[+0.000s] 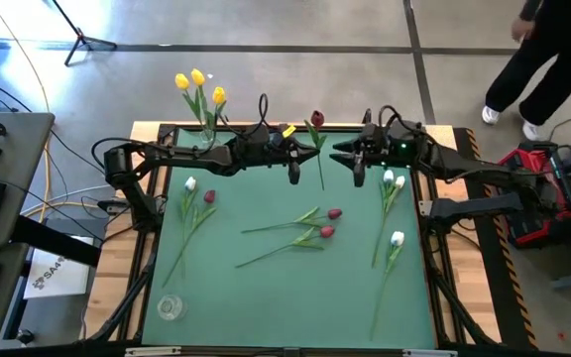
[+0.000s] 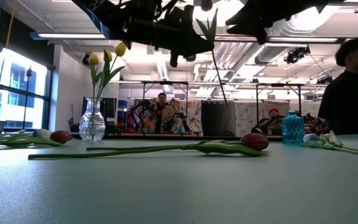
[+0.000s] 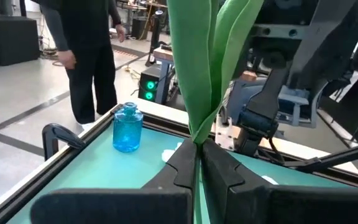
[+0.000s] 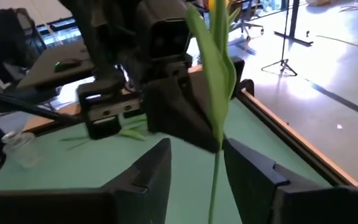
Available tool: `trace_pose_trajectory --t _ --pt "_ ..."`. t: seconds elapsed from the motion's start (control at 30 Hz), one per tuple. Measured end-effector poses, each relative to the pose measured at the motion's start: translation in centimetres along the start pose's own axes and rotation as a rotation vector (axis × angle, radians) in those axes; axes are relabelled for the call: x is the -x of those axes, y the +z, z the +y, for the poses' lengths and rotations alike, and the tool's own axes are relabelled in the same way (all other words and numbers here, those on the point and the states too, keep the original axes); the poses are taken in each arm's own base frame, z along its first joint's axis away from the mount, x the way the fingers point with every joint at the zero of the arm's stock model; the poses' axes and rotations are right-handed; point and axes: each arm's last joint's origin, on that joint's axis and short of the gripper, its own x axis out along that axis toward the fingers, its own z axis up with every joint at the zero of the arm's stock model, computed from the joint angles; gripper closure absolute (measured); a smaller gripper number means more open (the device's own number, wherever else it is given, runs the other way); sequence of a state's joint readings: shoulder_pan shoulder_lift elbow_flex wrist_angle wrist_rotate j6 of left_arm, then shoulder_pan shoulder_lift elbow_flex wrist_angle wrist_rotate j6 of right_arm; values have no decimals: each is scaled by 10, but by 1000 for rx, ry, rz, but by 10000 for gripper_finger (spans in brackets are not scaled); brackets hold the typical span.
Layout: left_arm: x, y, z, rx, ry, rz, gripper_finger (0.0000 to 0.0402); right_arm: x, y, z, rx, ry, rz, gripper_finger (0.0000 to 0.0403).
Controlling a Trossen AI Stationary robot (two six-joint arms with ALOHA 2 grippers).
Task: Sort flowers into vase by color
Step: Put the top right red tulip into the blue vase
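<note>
A dark red tulip (image 1: 317, 120) is lifted over the table's far middle, head up, with its thin stem (image 1: 322, 174) hanging down. In the low view its leaf (image 2: 207, 30) and stem (image 2: 221, 81) show below the arms. My left gripper (image 1: 308, 147) reaches in from the left and is shut on this stem. My right gripper (image 4: 196, 152) faces it from the right and is open, its fingertips still short of the stem (image 4: 215, 177). A clear vase (image 1: 207, 134) with three yellow tulips (image 1: 198, 79) stands at the far left edge. Red tulips (image 1: 327, 231) and white tulips (image 1: 397, 238) lie flat on the green mat. My left gripper pinches the red tulip's stem (image 3: 197, 163) between its two fingers (image 3: 180, 163), just below where the long leaves (image 3: 197, 74) rise. The fingers come in level from the table's left and lie across the stem. The tulip is lifted clear and roughly upright, its lower stem hanging free.
A blue glass vase (image 2: 293, 127) stands at the far right edge, also seen as the blue vase (image 3: 127, 127) in the left wrist view. A small clear cup (image 1: 170, 307) sits near the left front corner. A person (image 1: 538, 50) stands beyond the far right corner. A white tulip (image 1: 190, 184) and a red tulip (image 1: 209, 196) lie at the left.
</note>
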State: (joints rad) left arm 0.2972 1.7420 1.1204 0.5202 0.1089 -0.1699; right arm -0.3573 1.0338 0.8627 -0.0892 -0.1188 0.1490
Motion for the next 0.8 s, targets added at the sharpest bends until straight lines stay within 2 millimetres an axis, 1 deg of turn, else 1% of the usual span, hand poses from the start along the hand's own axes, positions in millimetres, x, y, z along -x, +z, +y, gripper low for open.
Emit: trace_pose_trajectory --t 0.07,0.2,0.27,0.37,0.47,0.57,0.63,0.8 --pt "0 0 -2 -16 -7 1 401 -9 -1 -1 -9 -4 -12 243" --pt "-1 -2 -8 -19 -23 4 401 -24 -6 -5 -92 -15 6 211" --pt "-1 -2 -10 -20 -29 6 401 -29 -9 -6 -100 -19 25 205" --pt "-1 -2 -12 -20 -33 6 401 -33 -10 -6 -100 -11 25 208" --pt "-1 -3 -14 -21 -37 8 401 -38 -10 -5 -117 22 11 226" --pt "-1 -3 -15 -21 -39 8 401 -43 -11 -5 -125 72 11 255" --pt "-1 -3 -15 -21 -38 14 401 -46 -13 -5 -135 71 25 278" --pt "-2 -4 -15 -17 -37 18 401 -44 -12 -6 -140 51 16 347"
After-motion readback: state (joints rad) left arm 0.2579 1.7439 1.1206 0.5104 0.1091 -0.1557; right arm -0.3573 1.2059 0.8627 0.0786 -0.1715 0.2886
